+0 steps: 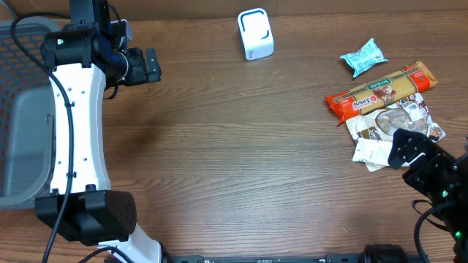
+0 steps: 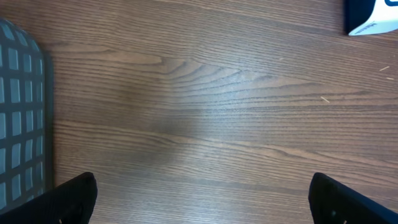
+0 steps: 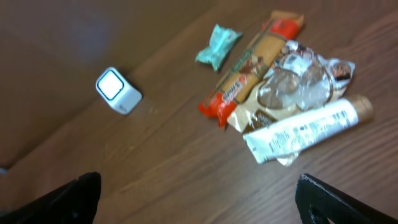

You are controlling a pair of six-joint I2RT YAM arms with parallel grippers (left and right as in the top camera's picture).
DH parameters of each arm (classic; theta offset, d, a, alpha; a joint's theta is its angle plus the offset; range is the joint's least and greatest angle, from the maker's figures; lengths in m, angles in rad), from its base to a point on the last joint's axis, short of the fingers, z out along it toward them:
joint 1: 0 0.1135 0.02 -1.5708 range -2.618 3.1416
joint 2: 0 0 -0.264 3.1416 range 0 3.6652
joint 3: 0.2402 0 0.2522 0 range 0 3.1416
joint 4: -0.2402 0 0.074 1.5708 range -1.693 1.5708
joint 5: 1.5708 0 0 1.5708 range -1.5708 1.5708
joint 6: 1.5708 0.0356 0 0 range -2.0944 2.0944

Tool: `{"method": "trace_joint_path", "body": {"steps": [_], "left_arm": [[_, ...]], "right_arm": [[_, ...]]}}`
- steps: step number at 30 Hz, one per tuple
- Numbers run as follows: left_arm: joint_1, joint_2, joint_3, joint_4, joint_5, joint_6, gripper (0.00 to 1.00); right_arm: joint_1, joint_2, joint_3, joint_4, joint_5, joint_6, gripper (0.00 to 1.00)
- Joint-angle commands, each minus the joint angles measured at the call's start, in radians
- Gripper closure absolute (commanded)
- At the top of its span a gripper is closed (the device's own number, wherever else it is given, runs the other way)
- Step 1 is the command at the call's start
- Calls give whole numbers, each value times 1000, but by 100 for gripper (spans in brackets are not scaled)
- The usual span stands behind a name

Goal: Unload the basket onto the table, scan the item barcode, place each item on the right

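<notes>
packets (image 3: 283,99) just ahead of right claw (image 3: 196,196) — agape

Soft, even light from above, faint shadows on the wood — right wrist view dimmer, blurred.

The left arm (image 1: 73,139) stretches up the left side and bends at the top, so the left gripper (image 1: 153,66) points mostly down, jaws wide apart and empty. The right arm (image 1: 446,190) sits at the lower right, mostly cut off. The right gripper (image 1: 401,150) seems to aim up-left, jaws also spread.
</notes>
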Motion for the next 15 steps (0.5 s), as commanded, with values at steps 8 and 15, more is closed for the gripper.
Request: {"method": "trace_joint_path", "body": {"steps": [8,15], "left_arm": [[-7,-4,11,0,0,15,1],[-7,-4,11,0,0,15,0]], "right_arm": [[23,-293,-436,394,103,-133,0],[78,-497,-822,767,103,-248,0]]}}
